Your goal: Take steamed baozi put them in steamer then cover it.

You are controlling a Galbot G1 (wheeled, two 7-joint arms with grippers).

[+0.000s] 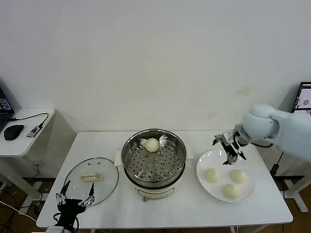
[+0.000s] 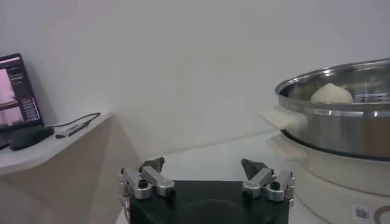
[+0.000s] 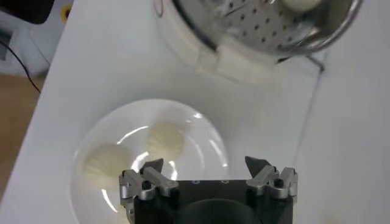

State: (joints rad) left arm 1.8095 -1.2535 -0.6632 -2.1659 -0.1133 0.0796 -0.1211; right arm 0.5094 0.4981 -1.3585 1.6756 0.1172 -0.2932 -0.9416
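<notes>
a white table [image 1: 160, 206] fills the lower half of the head view, set against a plain white wall. at its centre stands the steamer [image 1: 153, 163], a shiny round metal pot with a perforated tray inside, on a cream base. one steamed baozi [image 1: 152, 144] already sits on the tray, toward the upper edge of the pot. to the right of the steamer is a flat white plate [image 1: 201, 178] with three more buns: one on the left [image 1: 211, 175], one on the right [image 1: 237, 175], and one at the bottom [image 1: 231, 191]. the right gripper [image 1: 229, 147] hangs just above the upper rim of this plate, in the right middle of the frame, its fingers spread wide with nothing between them; the right wrist view shows the plate and buns just beyond its open fingertips. the cover [image 1: 91, 178], a clear glass lid with a cream handle, lies flat on the table to the left of the steamer, just beside it. the left gripper [image 1: 75, 200] rests at the lower left of the frame, near the bottom edge of the lid, also fully spread and holding nothing. judging by this, about a quarter of the loading is done: three buns are left to move, and the lid is not yet on the pot.
</notes>
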